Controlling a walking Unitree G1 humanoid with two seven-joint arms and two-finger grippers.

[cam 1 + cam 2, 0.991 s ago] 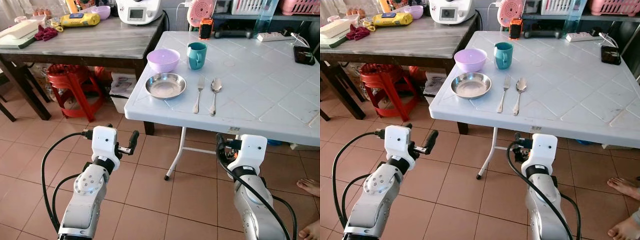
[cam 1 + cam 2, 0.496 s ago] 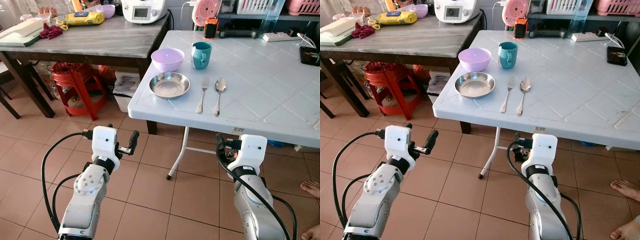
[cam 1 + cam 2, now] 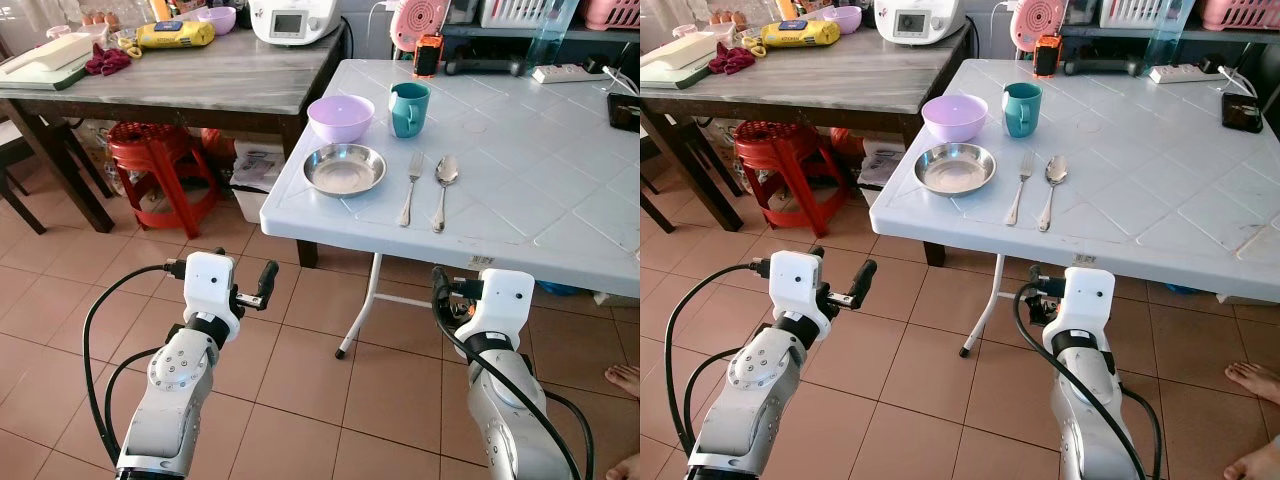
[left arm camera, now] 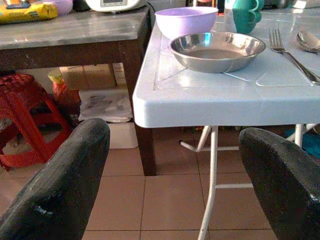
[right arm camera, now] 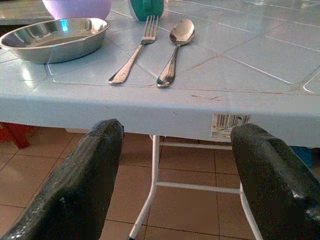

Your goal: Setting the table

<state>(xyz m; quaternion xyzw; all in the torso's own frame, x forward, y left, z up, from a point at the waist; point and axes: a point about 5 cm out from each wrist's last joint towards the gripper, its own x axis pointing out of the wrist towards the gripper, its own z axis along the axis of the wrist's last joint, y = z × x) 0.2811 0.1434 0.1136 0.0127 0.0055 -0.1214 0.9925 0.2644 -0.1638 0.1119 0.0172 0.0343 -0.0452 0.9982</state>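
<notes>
Near the front left corner of the white bench (image 3: 520, 200) lies a place setting: a steel plate (image 3: 344, 169) close to the left edge, a purple bowl (image 3: 340, 117) just behind it, and a teal mug (image 3: 408, 108) beside the bowl, farther from that edge. A fork (image 3: 410, 188) and a spoon (image 3: 442, 188) lie side by side to the right of the plate, handles pointing at the front edge, the fork nearer the plate and not touching the spoon.

Both arms are held over the tiled floor (image 3: 300, 400), in front of the bench and about level with its top. The left gripper (image 4: 175, 175) has its jaws spread wide with nothing between them, facing the bench's corner and the plate. The right gripper (image 5: 172, 175) likewise has its jaws wide apart and empty, facing the front edge just below the fork and spoon.

To the left stands a dark wooden table (image 3: 200, 80) with a red stool (image 3: 150, 160) beneath it. A bare foot (image 3: 1250, 378) of a person rests on the floor at the right.
</notes>
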